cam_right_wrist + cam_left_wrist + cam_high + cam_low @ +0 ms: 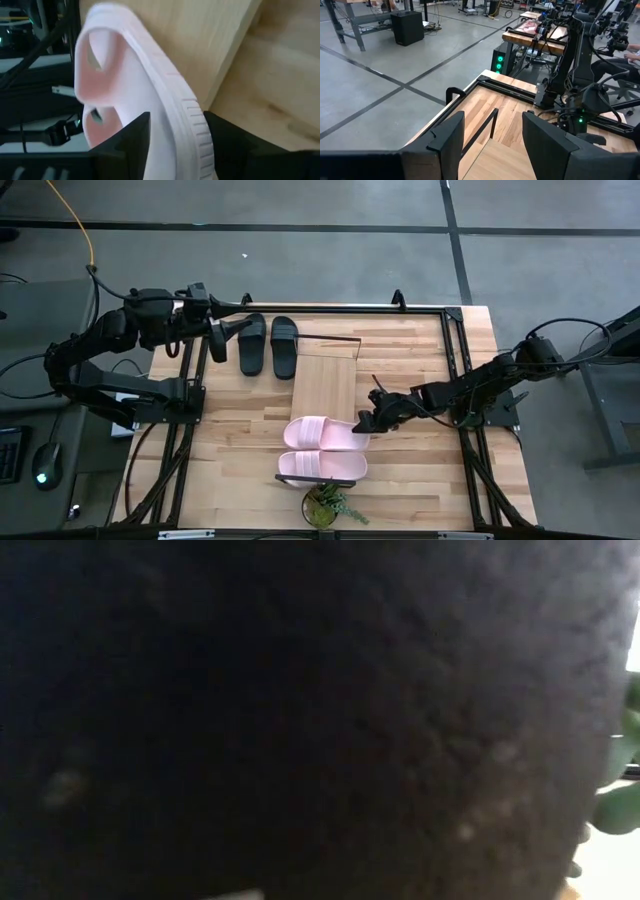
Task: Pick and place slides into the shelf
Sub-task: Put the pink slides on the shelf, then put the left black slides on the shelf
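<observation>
Two black slides [252, 343] [284, 345] lie side by side at the table's far left, soles down. The shelf [325, 380], a light wood plank with thin black frame bars, stands mid-table. Two pale pink slides [322, 434] [322, 466] lie on top of it, at its near end. My right gripper [368, 420] is opening at the right end of the farther pink slide. My left gripper [222, 332] is open and empty beside the black slides, on their left; it also shows in its own wrist view [492, 120]. My right gripper still has the pink slide's right end [175, 135] between its two fingers. One finger [137, 140] is on the footbed side and the other [230, 145] on the sole side. The fingers come from the table's right, along the slide. That end is off the table.
A small potted plant [330, 505] stands at the table's near edge, just near of the pink slides. A dark thing close to the low camera fills the low view [300, 720], with green leaves [620, 800] at its right. Black frame rails [455, 360] run along the table's sides.
</observation>
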{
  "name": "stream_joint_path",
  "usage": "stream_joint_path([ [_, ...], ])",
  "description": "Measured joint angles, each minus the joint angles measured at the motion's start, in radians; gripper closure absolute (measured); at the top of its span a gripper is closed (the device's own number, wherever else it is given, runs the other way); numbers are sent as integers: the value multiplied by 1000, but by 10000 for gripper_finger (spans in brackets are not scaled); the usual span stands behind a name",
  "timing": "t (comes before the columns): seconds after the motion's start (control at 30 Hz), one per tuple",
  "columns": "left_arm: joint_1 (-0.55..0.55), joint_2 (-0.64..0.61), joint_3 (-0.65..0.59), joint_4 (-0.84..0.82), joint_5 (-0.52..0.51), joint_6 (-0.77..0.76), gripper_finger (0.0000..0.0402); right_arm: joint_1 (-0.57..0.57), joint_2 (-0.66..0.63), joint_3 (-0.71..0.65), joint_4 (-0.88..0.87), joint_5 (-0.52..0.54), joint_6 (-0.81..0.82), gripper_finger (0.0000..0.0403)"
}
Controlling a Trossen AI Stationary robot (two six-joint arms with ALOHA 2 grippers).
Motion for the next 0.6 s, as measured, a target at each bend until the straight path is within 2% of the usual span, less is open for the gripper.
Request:
stream_joint_path([
  [0.07, 0, 0, 0, 0, 0, -1, 220, 0, 0, 0, 0, -27, 8, 221],
  [0.3, 0, 0, 0, 8, 2, -2, 220, -16, 0, 0, -31, -22, 8, 178],
  [0.6, 0, 0, 0, 31, -7, 0, 220, -79, 0, 0, -120, -18, -17, 172],
])
